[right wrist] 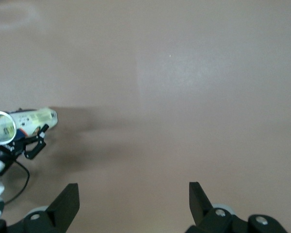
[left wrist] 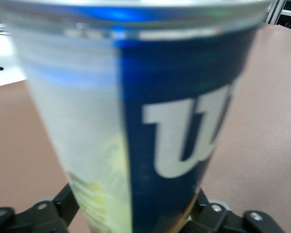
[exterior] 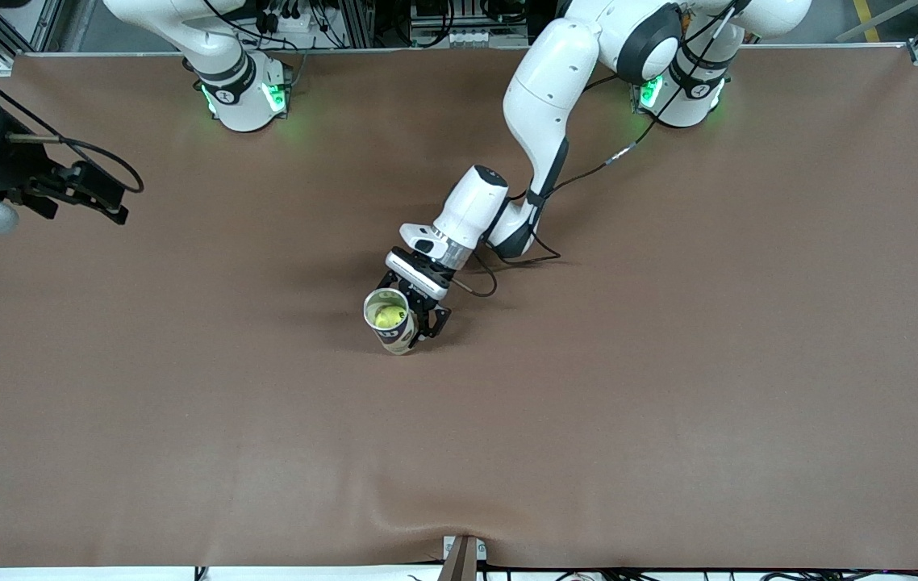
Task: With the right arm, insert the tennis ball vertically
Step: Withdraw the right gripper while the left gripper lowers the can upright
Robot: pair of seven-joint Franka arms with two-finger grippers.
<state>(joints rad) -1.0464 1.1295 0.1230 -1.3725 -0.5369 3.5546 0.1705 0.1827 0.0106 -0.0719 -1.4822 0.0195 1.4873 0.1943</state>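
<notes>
An upright tennis ball can (exterior: 394,323) with a blue label and clear side stands mid-table. A yellow-green tennis ball (exterior: 385,317) lies inside it, below the open rim. My left gripper (exterior: 419,319) reaches in low, and its fingers (left wrist: 68,206) press against both sides of the can (left wrist: 136,121). The ball shows yellowish through the clear wall (left wrist: 106,165). My right gripper (exterior: 108,200) hangs over the table at the right arm's end, well away from the can. In the right wrist view it is open (right wrist: 133,194) and empty, with the can (right wrist: 19,124) small in the distance.
The brown table mat (exterior: 669,403) has a wrinkle at its front edge (exterior: 459,528). A black cable (exterior: 507,262) trails on the mat beside the left wrist. Both arm bases (exterior: 245,93) stand at the back edge.
</notes>
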